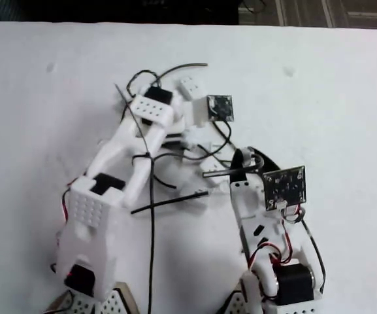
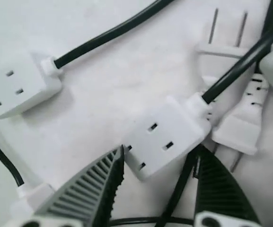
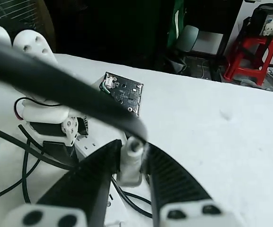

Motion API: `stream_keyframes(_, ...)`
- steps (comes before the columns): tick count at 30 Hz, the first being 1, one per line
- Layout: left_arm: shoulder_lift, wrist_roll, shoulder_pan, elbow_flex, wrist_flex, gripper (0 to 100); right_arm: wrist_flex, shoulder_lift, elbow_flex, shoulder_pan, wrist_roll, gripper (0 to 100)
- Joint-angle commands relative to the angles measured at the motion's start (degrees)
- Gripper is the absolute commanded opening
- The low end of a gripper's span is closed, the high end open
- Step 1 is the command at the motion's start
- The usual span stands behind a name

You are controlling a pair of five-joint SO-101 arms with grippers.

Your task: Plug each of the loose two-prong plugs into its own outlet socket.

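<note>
In the left wrist view my left gripper point(image 2: 158, 155) is open, its dark ribbed fingers point(image 2: 96, 187) on either side of a white outlet socket point(image 2: 163, 135) on a black cord. A second white socket point(image 2: 17, 87) lies apart from it. Two loose white two-prong plugs lie beside the near socket: one point(image 2: 225, 45) with bare prongs showing, the other point(image 2: 242, 124) under a black cord. My right gripper point(image 3: 132, 150) is shut on a white plug point(image 3: 129, 163) whose black cord point(image 3: 56, 85) rises from it. From above, the right gripper point(image 1: 239, 163) is just right of the cord tangle.
Black cords point(image 1: 152, 209) cross the white table point(image 1: 332, 85) between the two arms. The left arm's wrist, with its camera board point(image 3: 123, 92), stands close in front of my right gripper. The table's right and far sides are bare.
</note>
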Motion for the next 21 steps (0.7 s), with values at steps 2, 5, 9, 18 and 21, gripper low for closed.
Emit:
stream_keyframes(2, -0.1, -0.5, 1.3, -4.0, 0.2, 25, -0.9, -0.2, -0.2, 0.4, 0.4, 1.7)
stream_keyframes(5, -0.2, -0.5, 1.2, -6.0, 0.2, 25, -0.8, -0.2, -0.2, 0.3, 0.4, 1.7)
stream_keyframes(9, 0.4, -0.6, 1.7, -6.9, 0.2, 25, -0.8, -0.3, 0.3, 0.1, 0.5, 1.7)
stream_keyframes(18, 6.2, -6.2, 2.9, -6.7, -0.3, 25, -0.9, -0.3, 0.7, 0.0, 0.6, 1.7)
stream_keyframes(21, 6.7, -6.2, 2.9, -6.7, -0.4, 25, -0.9, -0.3, 0.7, 0.0, 0.6, 1.7)
